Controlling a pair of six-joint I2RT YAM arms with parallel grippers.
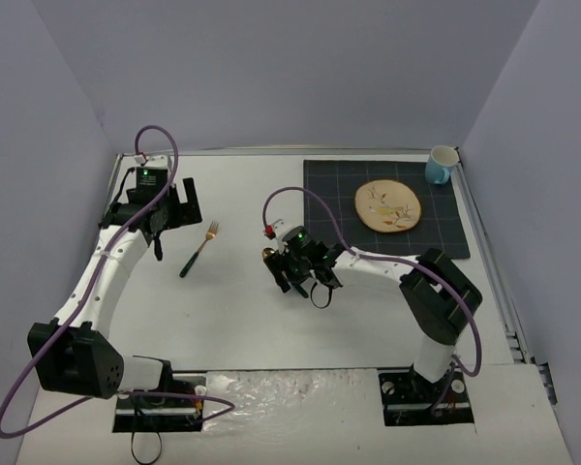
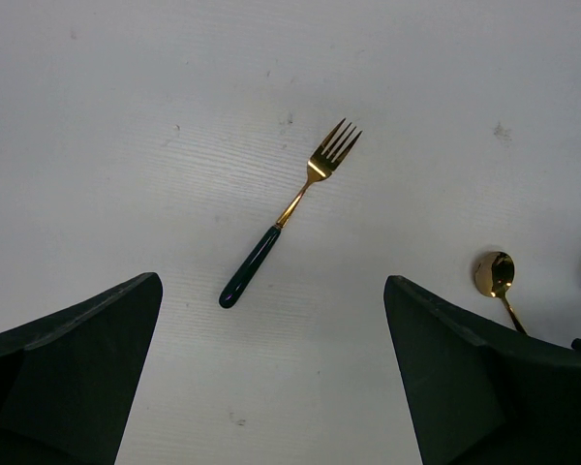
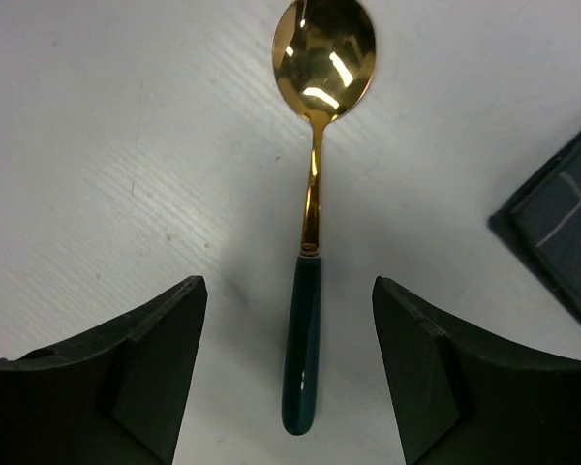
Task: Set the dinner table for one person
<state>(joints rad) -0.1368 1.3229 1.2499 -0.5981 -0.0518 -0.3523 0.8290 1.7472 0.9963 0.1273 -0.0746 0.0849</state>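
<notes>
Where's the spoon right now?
In the right wrist view the spoon lies on the table, its dark handle between the fingers of the open right pincer. From above it is mid-table, right of the fork and left of the mat.

White links (image 1: pixel 378 271), black joints (image 1: pixel 73 358); purple cables (image 1: pixel 161 129); black fingers (image 2: pixel 68 368)

Overhead, soft even light falls from above, the dinner table (image 1: pixel 232 310) reads bright white and the walls are tinted lilac. Faint, blurry-edged shadows sit under both arms. Glare flares off the crinkled shiny strip (image 1: pixel 271 392) at bottom centre. Left wrist view: crisp, the fork (image 2: pixel 289 215) sharp with a thin shadow, the left gripper (image 2: pixel 273 281) a dark mass in the lower corners. Right wrist view: hot white highlights on the spoon (image 3: pixel 315 194) bowl, a soft shadow left of its handle, the right gripper (image 3: pixel 289 310) fingers (image 3: pixel 107 387) dim and nearly featureless.
</notes>
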